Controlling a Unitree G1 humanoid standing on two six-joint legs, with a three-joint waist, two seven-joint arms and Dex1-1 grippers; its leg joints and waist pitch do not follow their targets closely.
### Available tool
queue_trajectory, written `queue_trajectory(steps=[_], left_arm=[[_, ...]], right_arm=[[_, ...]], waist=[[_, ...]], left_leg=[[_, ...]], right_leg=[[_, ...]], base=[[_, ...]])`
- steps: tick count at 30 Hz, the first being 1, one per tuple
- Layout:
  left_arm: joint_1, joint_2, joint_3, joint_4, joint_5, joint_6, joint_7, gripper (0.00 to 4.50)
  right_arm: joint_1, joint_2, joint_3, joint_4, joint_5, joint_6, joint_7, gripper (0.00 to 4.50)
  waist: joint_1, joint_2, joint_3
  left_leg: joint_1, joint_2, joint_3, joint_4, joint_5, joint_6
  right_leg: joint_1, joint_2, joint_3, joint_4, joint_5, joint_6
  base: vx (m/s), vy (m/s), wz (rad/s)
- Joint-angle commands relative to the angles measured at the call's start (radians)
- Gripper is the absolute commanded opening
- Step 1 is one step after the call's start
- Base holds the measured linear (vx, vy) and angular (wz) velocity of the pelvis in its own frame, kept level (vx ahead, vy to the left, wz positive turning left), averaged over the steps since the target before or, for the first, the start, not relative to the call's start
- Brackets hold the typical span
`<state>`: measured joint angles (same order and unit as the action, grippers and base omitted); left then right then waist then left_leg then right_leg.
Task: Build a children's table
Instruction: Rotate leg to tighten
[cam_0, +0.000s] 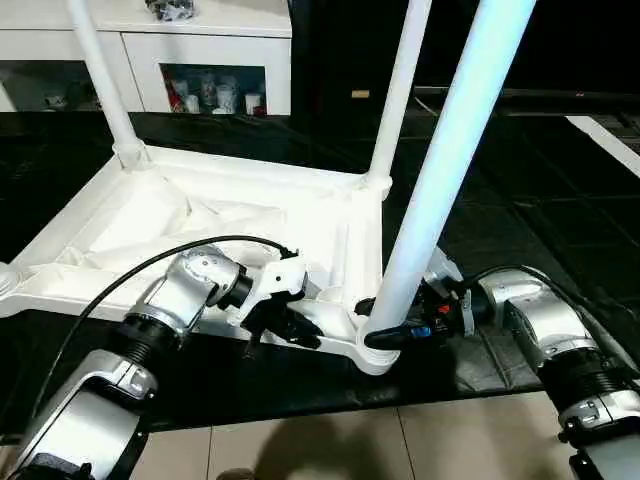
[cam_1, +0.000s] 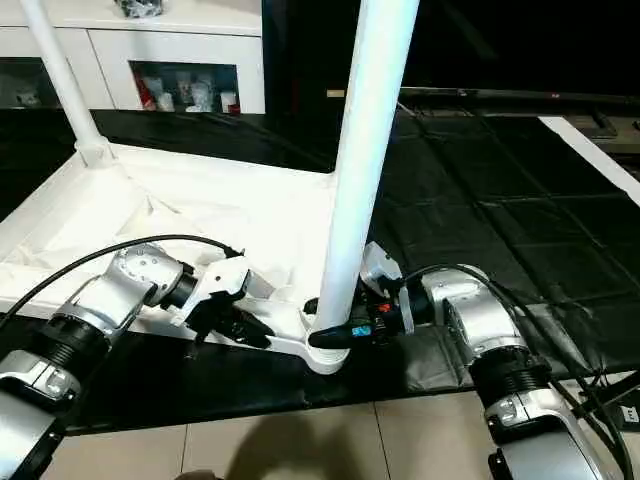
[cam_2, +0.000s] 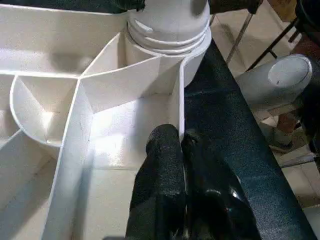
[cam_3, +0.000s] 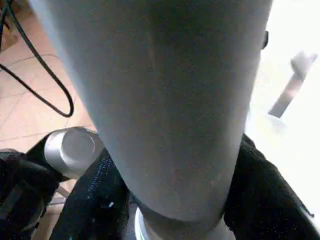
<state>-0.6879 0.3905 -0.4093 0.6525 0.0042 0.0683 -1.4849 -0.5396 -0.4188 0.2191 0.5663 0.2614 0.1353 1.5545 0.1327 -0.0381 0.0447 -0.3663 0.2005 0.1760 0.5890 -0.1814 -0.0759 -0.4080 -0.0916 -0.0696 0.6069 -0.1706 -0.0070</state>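
Pebbled black left fingers (cam_2: 165, 170) pinch the tabletop's (cam_0: 150, 215) thin ribbed rim; right fingers (cam_3: 95, 200) flank the smooth round leg (cam_0: 440, 170), grip unclear

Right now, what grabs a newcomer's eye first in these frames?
The white leg standing upright in the near corner socket of the upside-down table top, with the right gripper wrapped around its base. Just left of it, the left gripper pinches the top's near rim, jaws shut on the thin wall. Two more legs already stand in the far corners.
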Motion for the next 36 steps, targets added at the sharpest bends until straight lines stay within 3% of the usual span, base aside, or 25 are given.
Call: queue_trajectory(steps=[1,3,4,6,7,8,11,15,18,19,23,26,31,36], left_arm=[[-0.017,-0.036,0.025,0.016,0.002,0.051,0.090,0.00],[-0.018,-0.053,0.046,0.015,-0.013,0.080,0.125,0.00],[-0.018,-0.064,0.059,0.013,-0.022,0.098,0.148,0.00],[-0.019,-0.095,0.091,0.010,-0.040,0.143,0.216,0.00],[-0.022,-0.112,0.105,0.008,-0.045,0.166,0.255,0.00],[-0.029,-0.144,0.123,0.012,-0.046,0.196,0.327,0.00],[-0.041,-0.181,0.134,0.025,-0.034,0.215,0.395,0.00],[-0.064,-0.232,0.152,0.054,-0.016,0.236,0.500,0.00],[-0.104,-0.293,0.188,0.098,-0.010,0.263,0.629,0.00],[-0.115,-0.303,0.192,0.109,-0.009,0.264,0.652,0.00],[-0.138,-0.313,0.195,0.130,0.005,0.267,0.698,0.00],[-0.134,-0.298,0.191,0.127,0.013,0.262,0.683,0.00],[-0.121,-0.275,0.186,0.127,0.033,0.252,0.656,0.00],[-0.097,-0.221,0.159,0.119,0.047,0.221,0.590,0.00]], right_arm=[[0.041,0.008,-0.004,-0.053,0.045,0.061,0.022,2.09],[0.066,0.022,-0.019,-0.082,0.060,0.092,-0.019,2.09],[0.082,0.031,-0.027,-0.098,0.069,0.109,-0.047,2.09],[0.114,0.070,-0.050,-0.121,0.069,0.132,-0.156,2.09],[0.123,0.106,-0.068,-0.120,0.053,0.131,-0.256,2.09],[0.127,0.174,-0.101,-0.104,0.031,0.150,-0.428,2.09],[0.113,0.250,-0.124,-0.065,-0.011,0.166,-0.610,2.09],[0.080,0.339,-0.141,-0.014,-0.050,0.188,-0.786,2.08],[-0.004,0.429,-0.169,0.106,-0.084,0.192,-0.989,2.08],[-0.028,0.443,-0.179,0.139,-0.084,0.191,-1.028,2.08],[-0.064,0.482,-0.197,0.185,-0.104,0.170,-1.104,2.08],[-0.063,0.488,-0.206,0.179,-0.100,0.163,-1.102,2.76],[-0.064,0.485,-0.226,0.182,-0.109,0.150,-1.107,3.21],[-0.017,0.427,-0.193,0.114,-0.108,0.103,-1.004,3.67]], waist=[[-0.006,0.001,-0.059],[0.001,0.000,-0.060],[0.003,0.006,-0.057],[0.001,0.002,-0.056],[-0.005,0.005,-0.054],[-0.014,0.001,-0.051],[-0.047,0.002,-0.051],[-0.067,0.001,-0.050],[-0.087,0.004,-0.048],[-0.086,0.007,-0.049],[-0.091,0.007,-0.053],[-0.088,0.007,-0.054],[-0.087,0.008,-0.052],[-0.089,0.006,-0.052]], left_leg=[[0.014,0.037,0.002,-0.072,-0.208,0.035],[0.017,0.037,0.002,-0.072,-0.215,0.036],[0.018,0.038,0.003,-0.075,-0.223,0.030],[0.017,0.037,0.000,-0.076,-0.241,0.017],[0.013,0.035,-0.003,-0.080,-0.267,0.003],[0.012,0.029,-0.006,-0.083,-0.293,-0.012],[0.011,0.023,-0.015,-0.086,-0.330,-0.035],[0.013,0.020,-0.013,-0.082,-0.329,-0.015],[0.012,0.018,-0.018,-0.084,-0.347,-0.030],[0.017,0.018,-0.018,-0.083,-0.358,-0.029],[0.014,0.020,-0.015,-0.087,-0.344,-0.013],[0.013,0.020,-0.009,-0.088,-0.311,0.005],[0.012,0.020,-0.009,-0.089,-0.301,0.009],[0.008,0.023,-0.010,-0.093,-0.297,0.011]], right_leg=[[0.050,-0.053,0.042,-0.065,-0.223,-0.235],[0.047,-0.054,0.042,-0.066,-0.228,-0.236],[0.046,-0.052,0.043,-0.069,-0.233,-0.232],[0.046,-0.055,0.043,-0.070,-0.257,-0.224],[0.046,-0.057,0.043,-0.075,-0.306,-0.205],[0.047,-0.058,0.040,-0.082,-0.384,-0.178],[0.046,-0.059,0.035,-0.097,-0.507,-0.120],[0.038,-0.057,0.037,-0.107,-0.536,-0.106],[0.036,-0.055,0.031,-0.106,-0.569,-0.104],[0.033,-0.055,0.031,-0.111,-0.569,-0.100],[0.038,-0.050,0.036,-0.101,-0.439,-0.142],[0.044,-0.049,0.040,-0.096,-0.355,-0.167],[0.047,-0.052,0.040,-0.098,-0.372,-0.168],[0.049,-0.050,0.041,-0.094,-0.345,-0.169]], base=[[0.000,0.000,0.00],[0.000,0.000,0.00],[0.000,0.000,0.00],[0.000,0.000,0.00],[0.000,0.000,0.00],[0.000,0.000,0.00],[0.000,0.000,0.00],[0.000,0.000,0.00],[0.000,0.000,0.00],[0.000,0.000,0.00],[0.000,0.000,0.00],[0.000,0.000,0.00],[0.000,0.000,0.00],[0.000,0.000,0.00]])
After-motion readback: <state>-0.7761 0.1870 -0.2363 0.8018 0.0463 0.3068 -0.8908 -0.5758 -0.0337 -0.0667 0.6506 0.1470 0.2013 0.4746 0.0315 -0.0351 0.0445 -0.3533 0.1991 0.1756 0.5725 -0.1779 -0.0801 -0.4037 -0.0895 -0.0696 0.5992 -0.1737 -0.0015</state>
